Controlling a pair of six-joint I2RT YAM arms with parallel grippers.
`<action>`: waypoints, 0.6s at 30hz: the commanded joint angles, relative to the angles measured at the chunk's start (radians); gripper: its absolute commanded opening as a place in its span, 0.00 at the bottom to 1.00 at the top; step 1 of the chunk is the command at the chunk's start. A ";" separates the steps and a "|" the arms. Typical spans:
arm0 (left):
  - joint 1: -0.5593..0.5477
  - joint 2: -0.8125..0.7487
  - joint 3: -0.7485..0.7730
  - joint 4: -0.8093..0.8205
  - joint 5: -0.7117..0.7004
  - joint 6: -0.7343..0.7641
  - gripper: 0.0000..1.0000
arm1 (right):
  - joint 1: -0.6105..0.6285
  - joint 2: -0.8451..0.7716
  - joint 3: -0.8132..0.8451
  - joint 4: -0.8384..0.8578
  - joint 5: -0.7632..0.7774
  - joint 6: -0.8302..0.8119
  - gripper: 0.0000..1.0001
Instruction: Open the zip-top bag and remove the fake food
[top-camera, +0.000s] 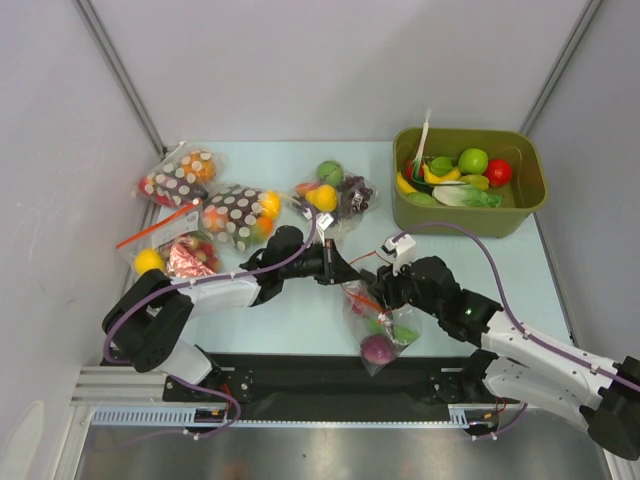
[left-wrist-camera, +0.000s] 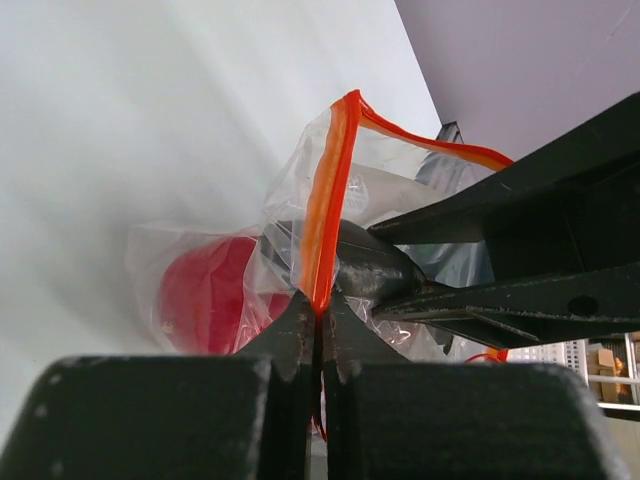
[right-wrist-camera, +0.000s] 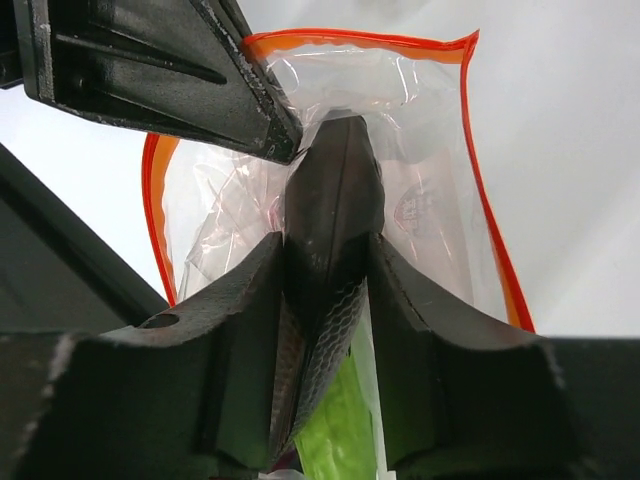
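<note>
The zip-top bag hangs between my grippers above the table's near middle, mouth open. My left gripper is shut on its red-orange zip strip; the left wrist view shows the jaws pinching the strip. My right gripper is shut on the grey fish-like piece at the open mouth. The red ball, green piece and purple piece lie inside the bag. The fish also shows in the left wrist view.
A green bin of toy food stands at the back right. Two brown white-dotted bags, a bag with a yellow ball and another with a green ball and grapes lie at the back left.
</note>
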 joint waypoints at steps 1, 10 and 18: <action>-0.009 -0.020 -0.007 0.037 0.021 0.034 0.00 | -0.032 -0.029 -0.006 0.030 -0.050 0.016 0.42; -0.008 -0.042 0.003 -0.048 -0.022 0.088 0.00 | -0.101 -0.099 -0.041 0.036 -0.149 0.050 0.50; -0.008 -0.039 0.020 -0.052 -0.016 0.092 0.00 | -0.143 -0.064 -0.049 0.022 -0.248 0.041 0.50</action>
